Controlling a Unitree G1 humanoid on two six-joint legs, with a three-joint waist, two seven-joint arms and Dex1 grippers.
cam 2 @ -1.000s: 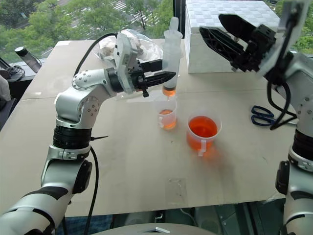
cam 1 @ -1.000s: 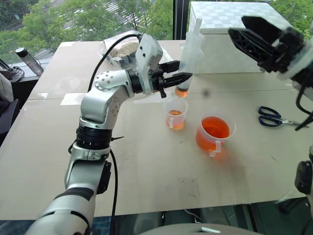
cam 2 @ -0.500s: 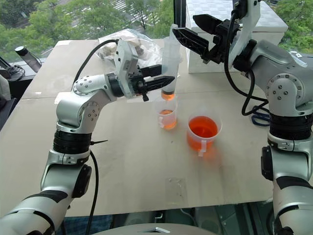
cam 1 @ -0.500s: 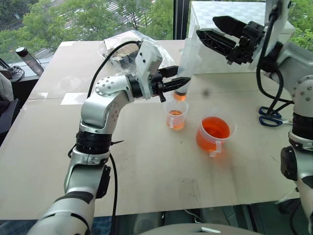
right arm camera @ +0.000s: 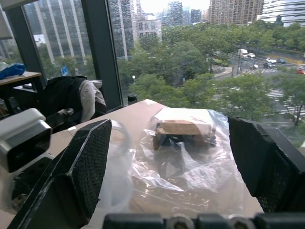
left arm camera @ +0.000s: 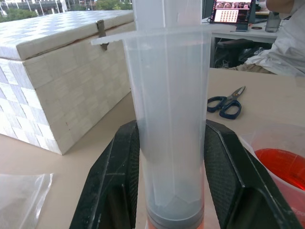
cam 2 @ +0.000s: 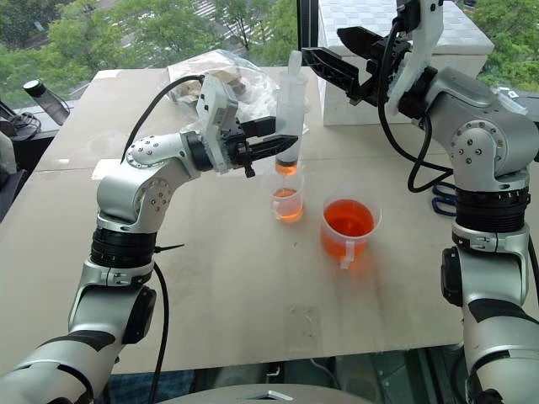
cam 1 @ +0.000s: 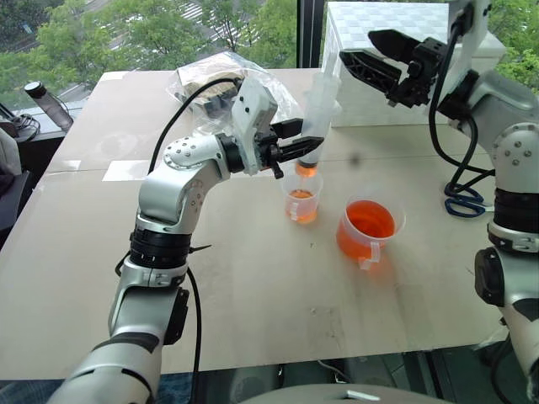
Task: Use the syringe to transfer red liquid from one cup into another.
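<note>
The syringe (cam 1: 317, 114) stands nearly upright, its barrel (left arm camera: 169, 119) clamped between my left gripper's fingers (left arm camera: 119, 181). My left gripper (cam 1: 305, 150) is shut on it low on the barrel, where a little red liquid shows at the orange tip. The tip hangs just above the small narrow cup (cam 1: 301, 198), which holds a thin orange layer. The wider handled beaker (cam 1: 369, 229) of red liquid stands to its right. My right gripper (cam 1: 355, 47) is open in the air, just right of the plunger top, with nothing between its fingers (right arm camera: 81, 171).
A white checkered box (cam 1: 396, 34) stands at the table's back right. A clear plastic bag (cam 1: 210, 84) with items lies at the back behind my left arm. Blue-handled scissors (cam 1: 461, 202) lie at the right. A bottle (cam 1: 46, 101) stands on the far left table.
My right arm has swung in from the right, bringing its open gripper close to the syringe's top. The left gripper and the syringe have come down slightly over the small cup.
</note>
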